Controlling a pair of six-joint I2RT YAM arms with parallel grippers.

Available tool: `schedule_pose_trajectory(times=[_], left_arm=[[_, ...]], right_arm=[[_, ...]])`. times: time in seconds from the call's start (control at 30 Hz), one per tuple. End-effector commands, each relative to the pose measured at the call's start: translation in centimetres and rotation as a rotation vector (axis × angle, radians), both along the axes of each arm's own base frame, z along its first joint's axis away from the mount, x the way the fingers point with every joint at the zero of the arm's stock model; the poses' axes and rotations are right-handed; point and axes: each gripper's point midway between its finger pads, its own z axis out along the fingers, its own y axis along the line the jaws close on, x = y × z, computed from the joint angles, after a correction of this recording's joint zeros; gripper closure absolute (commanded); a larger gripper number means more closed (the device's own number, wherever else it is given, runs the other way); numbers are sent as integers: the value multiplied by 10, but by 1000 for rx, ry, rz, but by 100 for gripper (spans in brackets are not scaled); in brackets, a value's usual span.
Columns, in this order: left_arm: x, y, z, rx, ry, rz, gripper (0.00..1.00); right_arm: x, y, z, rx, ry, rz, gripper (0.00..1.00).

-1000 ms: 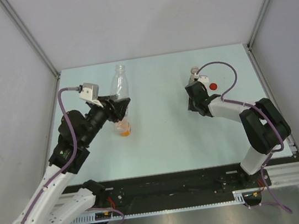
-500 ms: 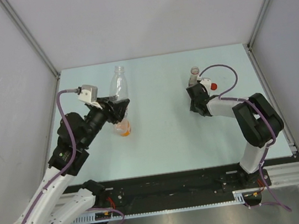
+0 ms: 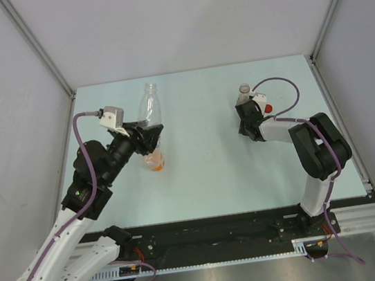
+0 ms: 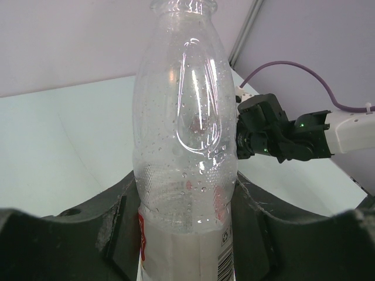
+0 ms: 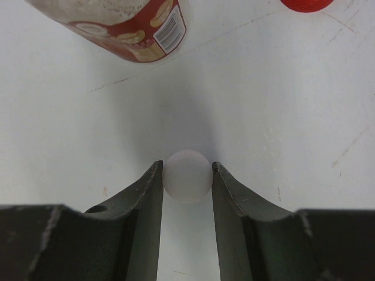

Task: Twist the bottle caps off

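Observation:
My left gripper [image 3: 149, 133] is shut on the labelled clear bottle [image 3: 149, 107], which stands upright with an open neck. In the left wrist view the bottle [image 4: 184, 146] fills the gap between both fingers [image 4: 117, 228]. The bottle's orange bottom shows just below that gripper. My right gripper [image 3: 244, 127] points down at the table and is shut on the white cap [image 5: 187, 175], pinched at its fingertips. The bottle with the reddish label [image 3: 244, 91] stands just beyond it and also shows in the right wrist view [image 5: 117, 23]. The red cap [image 3: 267, 108] lies on the table and shows in the right wrist view [image 5: 306, 4].
The pale green table [image 3: 207, 179] is walled by grey panels left, right and back. The right arm's purple cable [image 3: 285, 88] loops above the red cap. A black rail [image 3: 214, 231] runs along the near edge.
The right wrist has shifted slightly toward the far side, closer to the reddish-label bottle. The left arm and its bottle have not moved.

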Motion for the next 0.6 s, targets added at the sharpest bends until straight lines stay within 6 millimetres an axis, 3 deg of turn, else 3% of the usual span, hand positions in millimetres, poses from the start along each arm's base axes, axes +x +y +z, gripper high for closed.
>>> schedule_pose_trajectory(times=[0.0,0.23,0.4,0.57], left_arm=[[2,3,12,-29,-35,18,96],[2,3,11,-29,-35,18,95],[2,3,11,-30,-38,15,95],[1,3,12,-31,-37,13,94]], right_arm=[[-6,-4,-16,-17,65,-4,89],[-7,-3,-17,-16,76,2,79],[-10,-3,-16,-22,81,1,66],[-11,-5,-16,-23,87,-5,59]])
